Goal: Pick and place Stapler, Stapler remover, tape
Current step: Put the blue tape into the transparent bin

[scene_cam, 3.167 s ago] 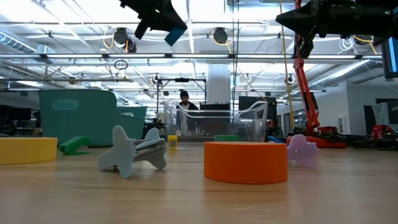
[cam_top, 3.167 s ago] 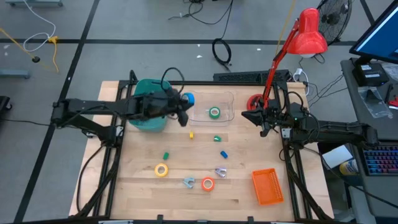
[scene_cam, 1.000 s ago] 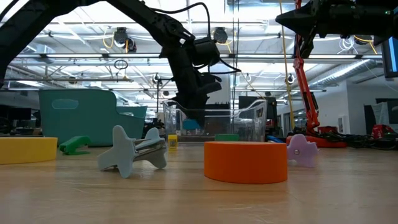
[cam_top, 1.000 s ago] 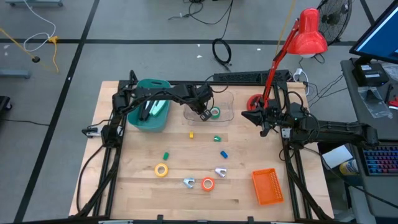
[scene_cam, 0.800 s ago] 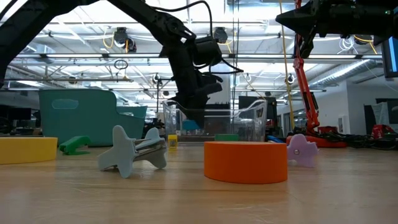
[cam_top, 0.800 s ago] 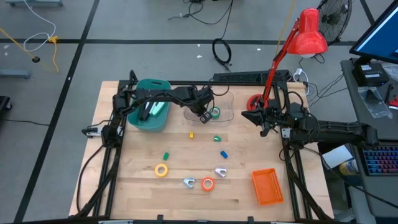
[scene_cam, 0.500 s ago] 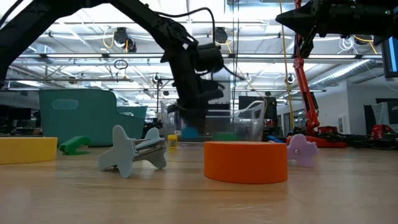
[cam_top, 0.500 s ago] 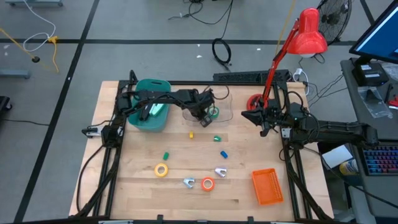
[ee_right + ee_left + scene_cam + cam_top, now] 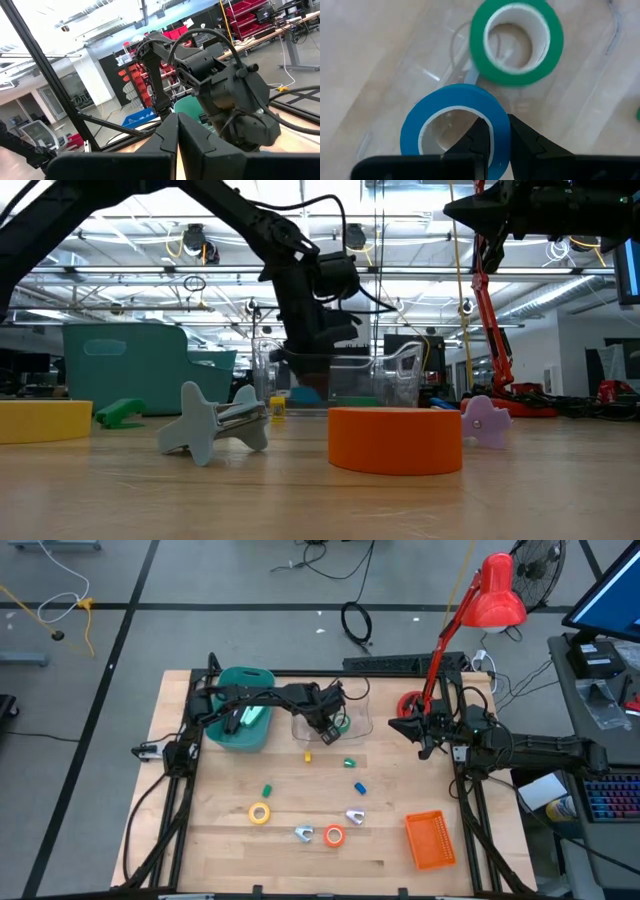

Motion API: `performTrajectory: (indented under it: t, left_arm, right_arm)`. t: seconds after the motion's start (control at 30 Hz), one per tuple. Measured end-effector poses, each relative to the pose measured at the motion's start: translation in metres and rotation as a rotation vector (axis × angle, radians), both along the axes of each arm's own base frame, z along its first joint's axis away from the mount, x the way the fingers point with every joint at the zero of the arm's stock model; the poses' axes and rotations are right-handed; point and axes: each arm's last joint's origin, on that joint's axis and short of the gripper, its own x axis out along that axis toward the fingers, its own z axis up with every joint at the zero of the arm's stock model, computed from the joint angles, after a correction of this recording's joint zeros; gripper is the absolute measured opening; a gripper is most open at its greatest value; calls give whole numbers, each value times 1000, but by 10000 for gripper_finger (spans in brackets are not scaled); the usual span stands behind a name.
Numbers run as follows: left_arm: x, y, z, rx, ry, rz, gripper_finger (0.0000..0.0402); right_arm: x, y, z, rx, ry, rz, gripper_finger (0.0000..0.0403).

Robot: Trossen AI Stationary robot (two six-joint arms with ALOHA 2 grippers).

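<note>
**Left gripper holds blue tape inside the clear tray**

Left gripper (image 9: 496,134) reaches down into the clear plastic tray (image 9: 358,726) toward 12 o'clock on the table, its fingers pinching the wall of the blue tape roll (image 9: 440,125). A green tape roll (image 9: 516,42) lies flat in the tray just beside it. Yellow tape (image 9: 259,812) and orange tape (image 9: 334,836) sit toward 6 o'clock. Right gripper (image 9: 423,745), at 3 o'clock, hangs raised with fingers pressed together, holding nothing
</note>
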Motion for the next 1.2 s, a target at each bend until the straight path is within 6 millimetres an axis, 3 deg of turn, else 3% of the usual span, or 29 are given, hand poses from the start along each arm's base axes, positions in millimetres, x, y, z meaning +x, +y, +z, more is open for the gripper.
performTrajectory:
  t: [0.17,0.53,0.9,1.2]
  left_arm:
    - [1,2,-11,-20,20,-26,41]
    - [-4,17,-10,10,24,-51,41]
    - [-3,16,-10,-19,12,-27,42]
    - [-1,14,-9,-37,-14,-38,149]
  right_arm:
    - [0,0,0,8,-1,1,4]
    - [0,0,0,15,-2,0,4]
    - [0,0,0,16,-2,-5,4]
    - [0,0,0,16,-2,-5,4]
